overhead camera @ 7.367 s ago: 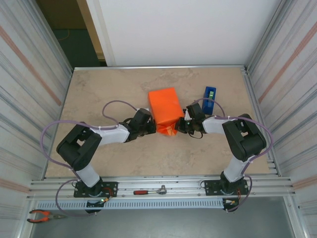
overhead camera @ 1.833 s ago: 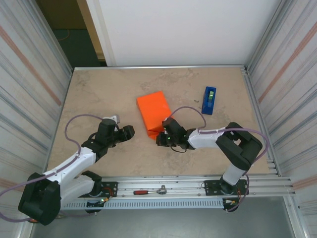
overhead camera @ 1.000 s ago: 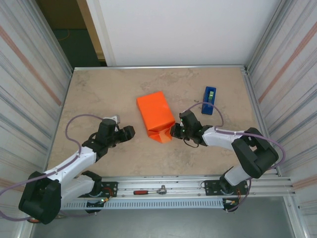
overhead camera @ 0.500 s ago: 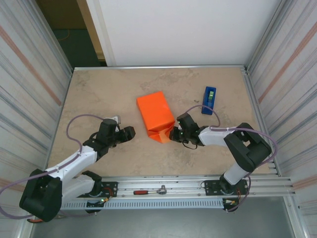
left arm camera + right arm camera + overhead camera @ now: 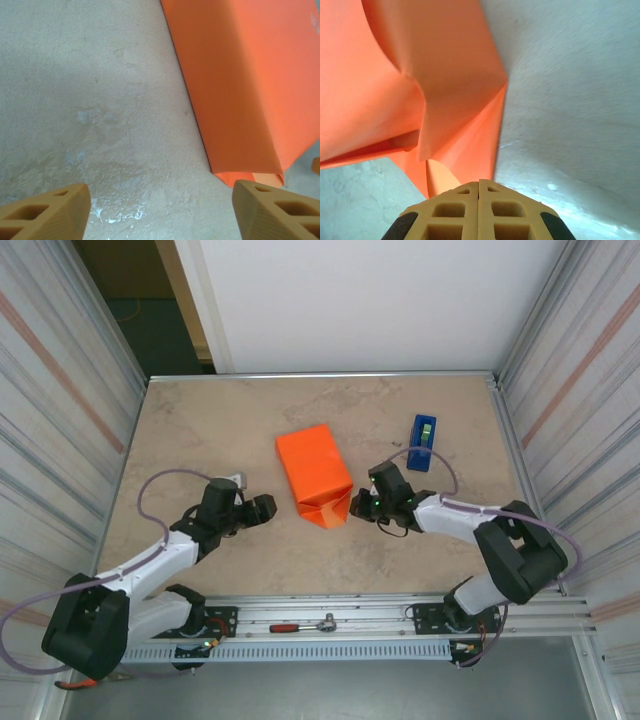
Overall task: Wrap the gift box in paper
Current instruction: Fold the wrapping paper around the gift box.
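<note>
Shows the paper (image 5: 313, 470) folded into a bright orange block at the middle of the table (image 5: 200, 420), long axis running from eleven o'clock to five o'clock, with creased flaps at the five o'clock end. Places the right gripper (image 5: 357, 505) at four o'clock of the paper, tip touching that folded end. Places the left gripper (image 5: 262, 507) at eight o'clock, near the paper but apart from it and pointing toward it. Sets an upright blue tape dispenser (image 5: 422, 443) at two o'clock, well apart. Leaves a red-handled ratchet (image 5: 303, 624) on the rail (image 5: 560, 605) at six o'clock, and orange-handled pliers (image 5: 85, 675) far out toward eight o'clock.
</note>
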